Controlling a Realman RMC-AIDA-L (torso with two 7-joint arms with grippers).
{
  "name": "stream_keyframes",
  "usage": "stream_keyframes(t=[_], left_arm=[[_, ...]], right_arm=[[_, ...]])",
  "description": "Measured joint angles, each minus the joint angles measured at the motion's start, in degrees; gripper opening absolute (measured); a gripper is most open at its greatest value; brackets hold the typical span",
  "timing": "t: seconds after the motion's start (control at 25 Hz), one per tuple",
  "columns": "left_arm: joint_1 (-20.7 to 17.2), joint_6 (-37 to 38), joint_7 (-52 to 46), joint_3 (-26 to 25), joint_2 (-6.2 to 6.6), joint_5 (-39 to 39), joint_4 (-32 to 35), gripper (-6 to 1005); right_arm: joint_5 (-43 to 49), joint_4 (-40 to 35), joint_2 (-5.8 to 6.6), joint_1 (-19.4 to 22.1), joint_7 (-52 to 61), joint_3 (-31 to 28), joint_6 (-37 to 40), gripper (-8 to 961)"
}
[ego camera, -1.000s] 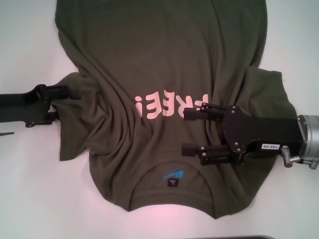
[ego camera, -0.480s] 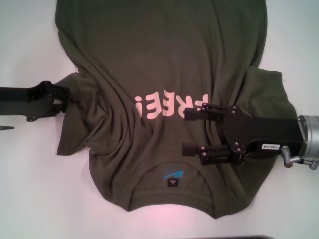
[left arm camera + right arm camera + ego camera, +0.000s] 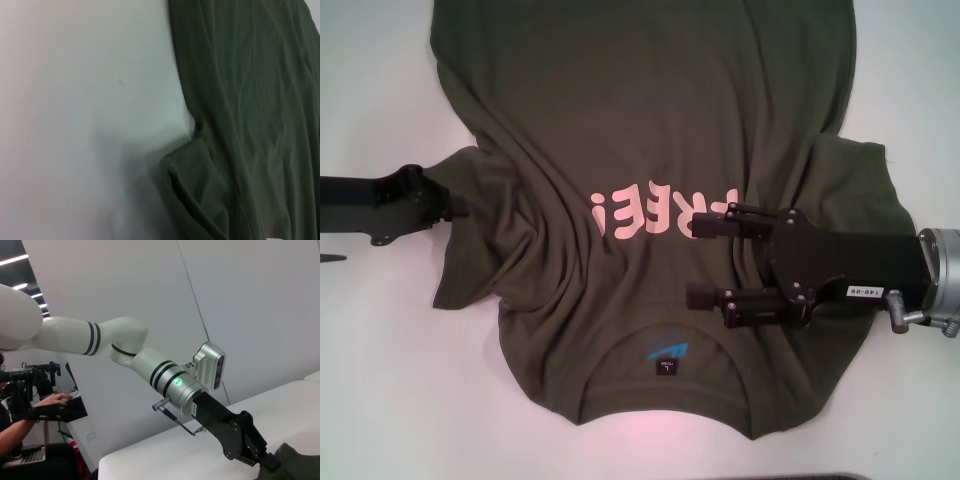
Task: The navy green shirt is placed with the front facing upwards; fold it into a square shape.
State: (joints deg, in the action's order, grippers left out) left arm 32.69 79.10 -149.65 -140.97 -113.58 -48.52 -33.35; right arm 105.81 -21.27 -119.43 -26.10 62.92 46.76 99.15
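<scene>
**Operator:** Where is the shirt, and which way is it lying?

**Describer:** You have the olive green shirt (image 3: 650,200) spread front up on a white table (image 3: 380,400). Its pink block letters (image 3: 660,212) sit mid-chest and read upside down from the head camera. The ribbed collar (image 3: 665,352), with a small dark label (image 3: 666,369) inside it, lies on the near side of the letters, toward the robot. The cloth is rumpled, with long creases running from the letters out to both sleeves.

**Operator:** What is my right gripper doing?

**Describer:** Your right gripper (image 3: 705,260) lies over the shirt just beside the start of the letters, above the collar's right side. Its two fingers are spread apart, one above the first letters and one nearer the collar, with nothing between them.

**Operator:** And the left?

**Describer:** Your left gripper (image 3: 448,205) is at the shirt's left sleeve (image 3: 475,240), level with the letters. Its fingers are nearly closed on the sleeve's edge. The left wrist camera shows the sleeve and the shirt's body against the table. The right wrist camera shows the left gripper (image 3: 265,457) meeting the cloth's edge.
</scene>
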Motion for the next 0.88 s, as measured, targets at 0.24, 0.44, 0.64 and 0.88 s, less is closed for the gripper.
stream_keyframes(t=[0.24, 0.44, 0.64, 0.88], left_arm=[[-0.19, 0.41, 0.36, -0.02, 0.35, 0.01, -0.08, 14], [-0.69, 0.92, 0.23, -0.52, 1.0, 0.01, -0.17, 14], [-1.06, 1.1, -0.01, -0.54, 1.98, 0.01, -0.18, 14], [-1.11, 1.33, -0.05, -0.6, 3.29, -0.07, -0.18, 15]], right_arm=[[0.01, -0.16, 0.0, 0.0, 0.0, 0.0, -0.02, 889], [0.01, -0.23, 0.0, -0.01, 0.0, 0.0, -0.11, 889], [0.01, -0.62, 0.0, -0.01, 0.0, 0.0, -0.18, 889], [0.01, -0.64, 0.0, 0.0, 0.0, 0.0, -0.16, 889]])
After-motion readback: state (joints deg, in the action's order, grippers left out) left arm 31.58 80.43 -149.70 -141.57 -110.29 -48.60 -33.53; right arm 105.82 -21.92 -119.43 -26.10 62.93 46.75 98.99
